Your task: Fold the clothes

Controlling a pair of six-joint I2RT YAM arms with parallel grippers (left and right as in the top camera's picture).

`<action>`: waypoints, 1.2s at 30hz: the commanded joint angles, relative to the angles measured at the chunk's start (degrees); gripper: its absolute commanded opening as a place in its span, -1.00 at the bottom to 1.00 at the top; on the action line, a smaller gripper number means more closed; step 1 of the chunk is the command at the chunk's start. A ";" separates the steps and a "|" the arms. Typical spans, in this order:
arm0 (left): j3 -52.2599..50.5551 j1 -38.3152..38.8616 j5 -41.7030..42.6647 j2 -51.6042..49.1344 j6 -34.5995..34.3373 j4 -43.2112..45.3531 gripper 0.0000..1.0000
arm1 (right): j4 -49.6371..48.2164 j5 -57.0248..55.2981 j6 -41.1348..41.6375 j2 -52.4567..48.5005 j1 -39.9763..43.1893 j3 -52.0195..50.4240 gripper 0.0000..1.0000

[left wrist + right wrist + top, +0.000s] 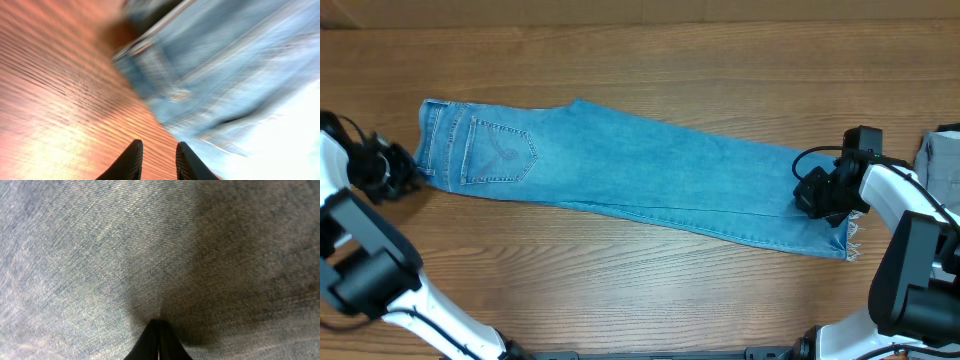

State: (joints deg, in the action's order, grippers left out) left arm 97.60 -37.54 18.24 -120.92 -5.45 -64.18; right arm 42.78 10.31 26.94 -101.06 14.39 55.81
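The light blue jeans [620, 170] lie flat across the table, waistband and a stitched back pocket [500, 152] at the left, frayed hems [848, 240] at the right. My left gripper [408, 176] hovers over the wood just off the waistband. In the left wrist view its fingers [157, 146] stand a little apart with only bare table between them, the blurred denim [225, 75] just ahead. My right gripper [812, 196] rests on the leg ends near the hems. In the right wrist view its fingers [158, 323] are pressed together, with denim [125, 245] puckering at the tips.
A plain grey garment [942, 158] lies at the right edge of the table, just behind my right arm. Bare wooden table [640, 290] runs in front of and behind the jeans.
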 commanded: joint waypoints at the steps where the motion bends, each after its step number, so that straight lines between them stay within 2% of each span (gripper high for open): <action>1: 0.59 1.70 2.08 10.67 2.56 2.03 -0.50 | 1.95 -1.62 -4.52 2.75 1.49 -0.63 -0.84; 4: 0.59 4.15 -1.64 12.90 2.71 4.72 -0.66 | 3.76 2.10 -4.50 8.85 1.49 -0.57 -0.66; 8: -1.75 8.52 -5.79 11.28 5.68 10.21 -0.92 | 4.04 7.17 -4.52 15.58 1.46 -0.57 -0.60; 13: -7.34 12.35 -6.86 5.62 6.12 16.79 -0.92 | 3.72 14.19 -6.60 20.17 1.46 -0.57 -0.79; 19: -7.67 12.15 -9.90 -2.19 4.87 16.48 -0.92 | 3.89 16.39 -7.74 20.90 1.44 -0.57 -0.82; 21: -7.69 11.78 -11.82 -4.00 2.14 15.47 -0.92 | 3.85 16.39 -7.67 20.90 1.44 -0.57 -0.84; 26: -8.24 9.86 -29.90 -6.01 -11.82 6.49 -0.92 | 4.31 16.37 -7.69 20.90 1.44 -0.57 -0.85; 28: -8.22 8.61 -34.73 -5.84 -16.48 2.97 -0.92 | 4.44 16.35 -7.69 20.90 1.44 -0.57 -0.85; 30: -8.09 6.73 -36.83 -5.44 -20.50 -0.90 -0.92 | 4.31 16.35 -7.69 20.90 1.44 -0.57 -0.85; 36: -8.07 2.80 -35.01 -3.65 -21.73 -6.36 -0.92 | 4.07 13.20 -7.61 20.83 1.42 -0.61 -0.80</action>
State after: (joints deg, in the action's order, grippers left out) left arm 90.08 -33.58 -13.04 -124.27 -23.24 -70.26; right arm 47.16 25.26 19.64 -80.95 15.77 55.02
